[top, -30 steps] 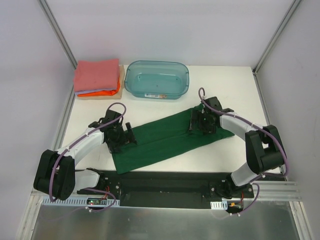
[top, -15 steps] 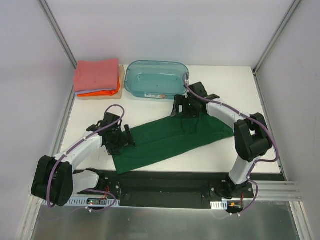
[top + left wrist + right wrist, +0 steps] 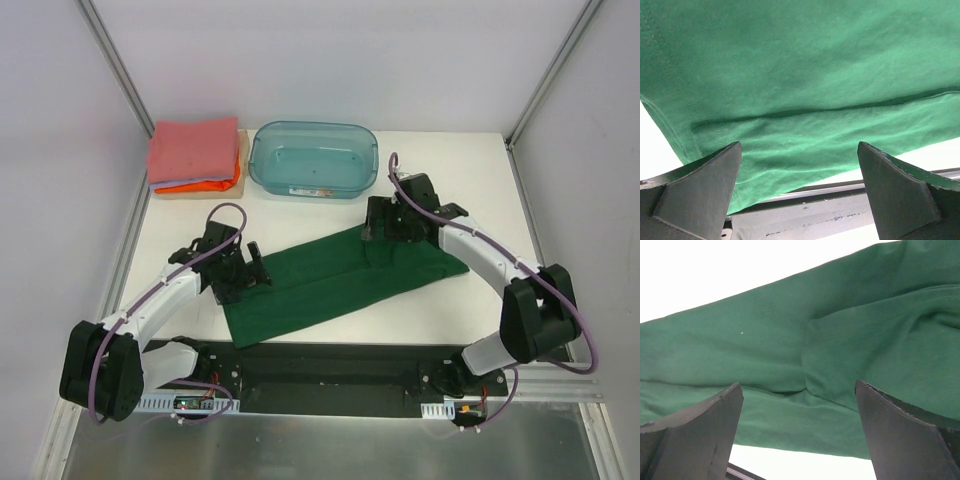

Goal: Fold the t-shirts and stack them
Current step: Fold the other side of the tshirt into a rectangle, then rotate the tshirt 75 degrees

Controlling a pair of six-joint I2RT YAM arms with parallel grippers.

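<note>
Both the left jaws and right jaws are gaping, grasping nothing, hovering over opposite ends of the dark green shirt [image 3: 320, 285]. It is lying diagonally across the white surface [image 3: 480, 190], folded lengthwise.

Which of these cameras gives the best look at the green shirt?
The top external view: it alone shows nearly the whole green shirt, a long folded strip lying slantwise. Each wrist view shows only a close-up patch of its cloth, with creases and an edge.
</note>
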